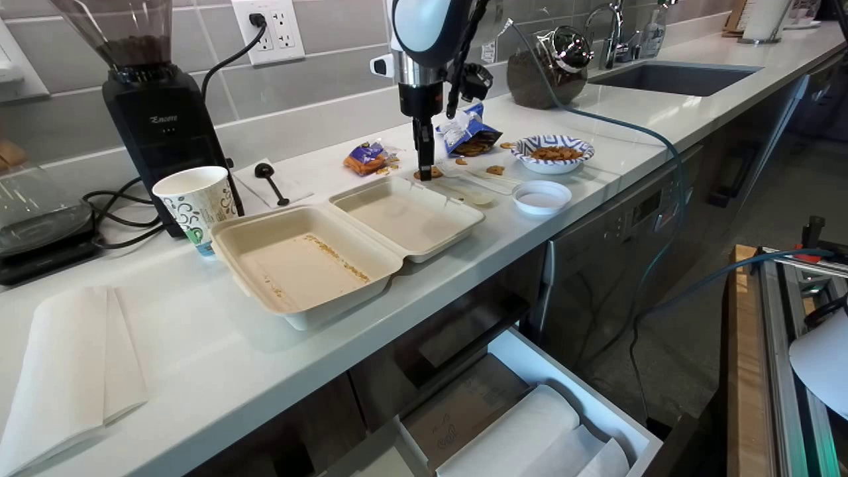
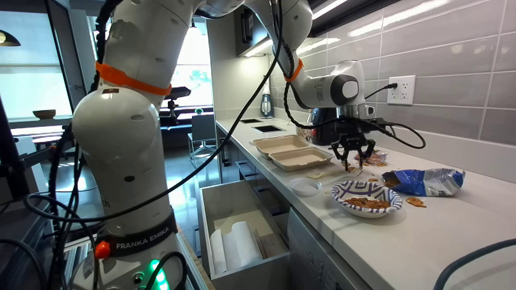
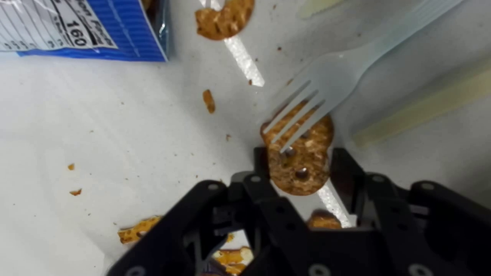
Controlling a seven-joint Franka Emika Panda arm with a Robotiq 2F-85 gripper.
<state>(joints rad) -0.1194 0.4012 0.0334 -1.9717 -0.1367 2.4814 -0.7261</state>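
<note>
Wrist view: your pincer (image 3: 298, 163) stands fairly narrow, straddling the pretzel crisp (image 3: 307, 157) partly under the fork (image 3: 337, 73); any grip is unclear. Squeeze lightly, since the pretzel crisp is probably brittle, and ease it clear of the fork.

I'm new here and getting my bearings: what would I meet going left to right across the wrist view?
Blue snack bag, curved brown piece, holed brown piece between the black fingers, cream-coloured strip.
</note>
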